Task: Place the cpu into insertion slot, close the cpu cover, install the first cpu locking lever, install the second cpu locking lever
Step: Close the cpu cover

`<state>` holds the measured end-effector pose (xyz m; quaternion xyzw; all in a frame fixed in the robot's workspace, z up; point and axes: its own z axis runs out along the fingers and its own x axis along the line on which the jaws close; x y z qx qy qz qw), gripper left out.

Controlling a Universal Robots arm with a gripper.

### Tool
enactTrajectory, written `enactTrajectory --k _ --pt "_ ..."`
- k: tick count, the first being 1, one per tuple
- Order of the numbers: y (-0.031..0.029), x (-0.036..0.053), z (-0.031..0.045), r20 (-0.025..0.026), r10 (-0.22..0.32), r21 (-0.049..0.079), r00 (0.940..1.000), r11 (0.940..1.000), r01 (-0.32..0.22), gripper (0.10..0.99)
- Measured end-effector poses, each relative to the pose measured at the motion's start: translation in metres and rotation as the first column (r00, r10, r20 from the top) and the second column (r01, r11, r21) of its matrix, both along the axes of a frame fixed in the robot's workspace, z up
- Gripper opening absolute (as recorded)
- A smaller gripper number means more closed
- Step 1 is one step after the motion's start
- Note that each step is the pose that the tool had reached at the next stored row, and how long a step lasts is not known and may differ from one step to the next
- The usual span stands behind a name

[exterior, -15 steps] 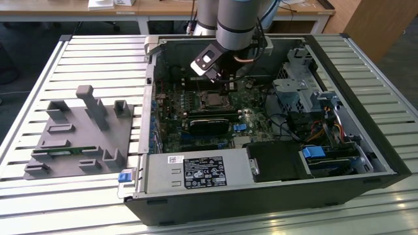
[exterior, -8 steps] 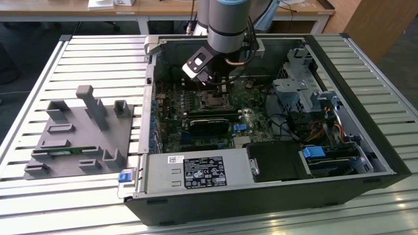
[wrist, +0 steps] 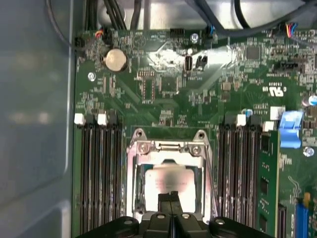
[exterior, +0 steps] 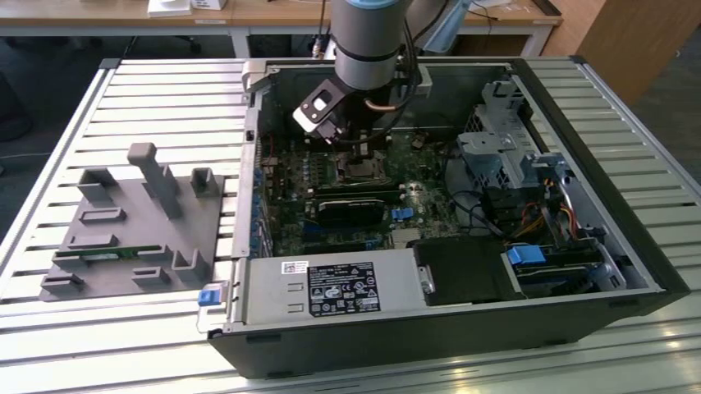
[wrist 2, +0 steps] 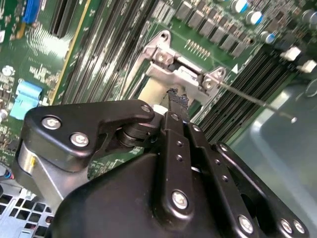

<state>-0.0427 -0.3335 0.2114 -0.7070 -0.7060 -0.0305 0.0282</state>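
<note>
Hand [wrist: 171,201] narrow: fingers pressed together, nothing between them that we can see. Tips hang low over cpu [wrist: 171,179]. Cpu lies in insertion slot [exterior: 359,172], framed by silvery cover [wrist: 168,147]; cover looks down. Thin lever [wrist 2: 247,96] sticks out over memory slots [wrist 2: 257,64]; we judge it unlatched.

Risks, as we judge:
- tip scrapes cpu face
- tip loads cover unevenly, shifting cpu on its contacts
- tip slips off lever, wire springs onto green board [wrist: 163,89]

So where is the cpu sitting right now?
In the first wrist view the cpu lies in the insertion slot, framed by the silvery cpu cover, between two banks of memory slots, with the gripper over its edge.
</note>
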Motion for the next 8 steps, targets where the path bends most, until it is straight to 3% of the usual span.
enactTrajectory --k 8 --pt "0.0006 -0.007 -0.0032 0.0 0.0 0.0 1.0 1.0 0.0 0.106"
